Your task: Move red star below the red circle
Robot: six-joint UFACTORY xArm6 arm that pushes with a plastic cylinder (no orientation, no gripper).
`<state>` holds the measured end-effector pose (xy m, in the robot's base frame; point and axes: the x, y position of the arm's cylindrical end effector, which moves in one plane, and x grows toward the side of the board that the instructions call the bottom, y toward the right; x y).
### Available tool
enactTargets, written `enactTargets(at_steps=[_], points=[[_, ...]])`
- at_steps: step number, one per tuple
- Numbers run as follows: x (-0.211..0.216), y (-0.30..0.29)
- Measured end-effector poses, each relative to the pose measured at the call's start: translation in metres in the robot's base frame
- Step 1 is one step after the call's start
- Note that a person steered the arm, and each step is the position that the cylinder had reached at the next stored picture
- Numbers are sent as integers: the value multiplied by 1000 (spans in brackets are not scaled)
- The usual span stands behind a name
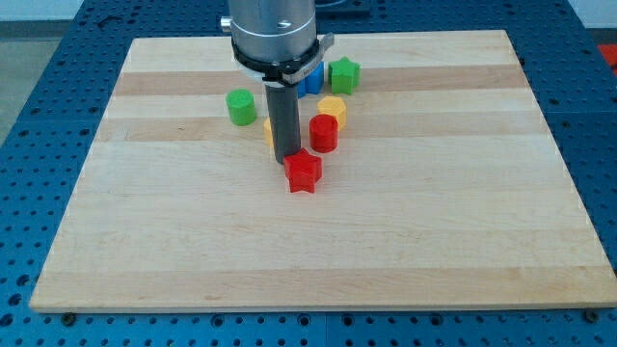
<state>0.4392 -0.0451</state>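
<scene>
The red star [303, 172] lies on the wooden board [318, 251], just below and slightly left of the red circle [324, 133], a short cylinder. My tip [286, 160] stands at the star's upper left edge, touching or nearly touching it, and to the left of the red circle.
A green cylinder [241, 106] stands at the view's left of the rod. A yellow block [333, 108] sits above the red circle. A blue block [310, 79] and a green star [344, 74] lie near the top. Another yellow block [270, 131] is mostly hidden behind the rod.
</scene>
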Motion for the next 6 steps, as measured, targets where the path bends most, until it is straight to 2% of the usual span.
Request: enactTargets(at_steps=[2, 3, 4, 5, 6], points=[[32, -68], [73, -64], [85, -32], [84, 2], [62, 11]])
